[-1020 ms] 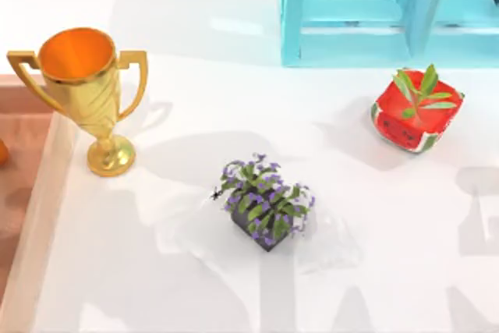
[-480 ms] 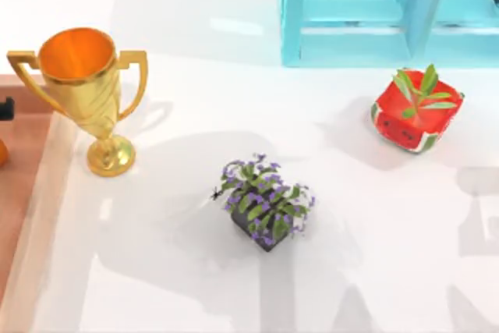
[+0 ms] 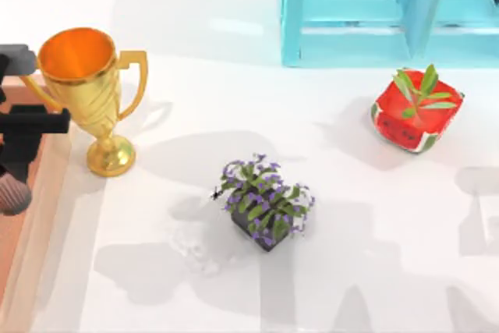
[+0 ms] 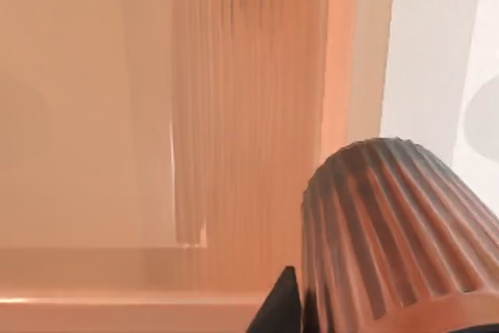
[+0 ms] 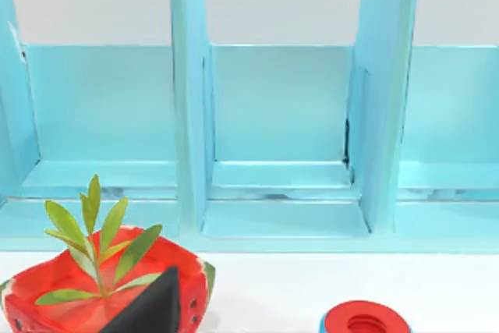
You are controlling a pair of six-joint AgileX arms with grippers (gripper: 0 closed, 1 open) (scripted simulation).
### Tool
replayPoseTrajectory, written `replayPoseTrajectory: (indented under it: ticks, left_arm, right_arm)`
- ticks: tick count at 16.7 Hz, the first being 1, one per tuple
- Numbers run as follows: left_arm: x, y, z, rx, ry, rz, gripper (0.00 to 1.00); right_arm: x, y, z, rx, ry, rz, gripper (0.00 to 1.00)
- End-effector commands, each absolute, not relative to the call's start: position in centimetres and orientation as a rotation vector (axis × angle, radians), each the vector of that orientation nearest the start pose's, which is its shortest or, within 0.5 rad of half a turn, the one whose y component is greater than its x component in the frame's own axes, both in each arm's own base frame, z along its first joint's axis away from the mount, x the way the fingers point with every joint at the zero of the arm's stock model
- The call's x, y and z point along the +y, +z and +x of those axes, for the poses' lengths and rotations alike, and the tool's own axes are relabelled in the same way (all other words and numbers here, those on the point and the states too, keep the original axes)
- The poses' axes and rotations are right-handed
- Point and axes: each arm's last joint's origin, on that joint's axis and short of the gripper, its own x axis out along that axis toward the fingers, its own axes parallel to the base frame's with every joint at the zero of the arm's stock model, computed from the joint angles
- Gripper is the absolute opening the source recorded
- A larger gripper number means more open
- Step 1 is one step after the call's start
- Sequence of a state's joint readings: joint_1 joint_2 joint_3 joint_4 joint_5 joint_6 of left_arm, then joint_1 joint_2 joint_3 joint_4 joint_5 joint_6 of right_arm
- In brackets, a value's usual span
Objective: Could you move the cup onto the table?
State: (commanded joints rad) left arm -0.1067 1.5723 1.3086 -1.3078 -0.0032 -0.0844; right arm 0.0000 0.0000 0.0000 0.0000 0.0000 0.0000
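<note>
A: Item one, nearest the camera's lower edge?

B: Dark planter of purple flowers (image 3: 265,212), standing on the white table (image 3: 374,239), entered as the landmark for this list.

A: Next entry out from the planter?

B: Left gripper (image 3: 17,163), well to the planter's left, over the reddish-brown wooden tray (image 3: 19,232) with the pale raised rim. Black body, pointing down toward the cup.

A: Cup?

B: One cup (image 3: 13,195), small, ribbed, dusty pink-brown. Lay far left of the planter, above the tray rim, not over the white table. In the left wrist view the cup (image 4: 394,243) sat right against a dark finger (image 4: 282,309), with tray wood and a strip of white table behind.

A: Jaw state, left?

B: Clamped on the cup, judged from the finger pressed to its ribbed wall.

A: Farther on?

B: Gold two-handled trophy (image 3: 86,95), orange inside, upright on the table, left of and beyond the planter, just beside the left gripper.

A: And beyond the planter's right?

B: Red watermelon-pattern pot (image 3: 415,115) with a green sprig. Behind it, farthest of all, a light blue shelf unit (image 3: 390,9).

A: Right gripper?

B: One dark fingertip (image 5: 152,306) in the right wrist view, before the watermelon pot (image 5: 70,302). A red ring-shaped disc (image 5: 365,321) lay nearby. Jaw state: cannot tell.
</note>
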Motion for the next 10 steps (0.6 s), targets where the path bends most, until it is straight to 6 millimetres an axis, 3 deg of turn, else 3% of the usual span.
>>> replayPoseTrajectory:
  ticks: [5,7,10]
  left_arm:
    - [-3.0,25.7,27.8,1.580,-0.013,0.019,0.00]
    - [-4.6,25.7,27.8,1.585,-0.011,0.021,0.00]
    - [-8.9,25.7,27.1,1.593,-0.002,0.022,0.00]
  right_arm:
    - [-0.1,16.0,10.6,0.000,0.000,0.000,1.00]
    - [-0.1,16.0,10.6,0.000,0.000,0.000,1.00]
    - [-0.1,16.0,10.6,0.000,0.000,0.000,1.00]
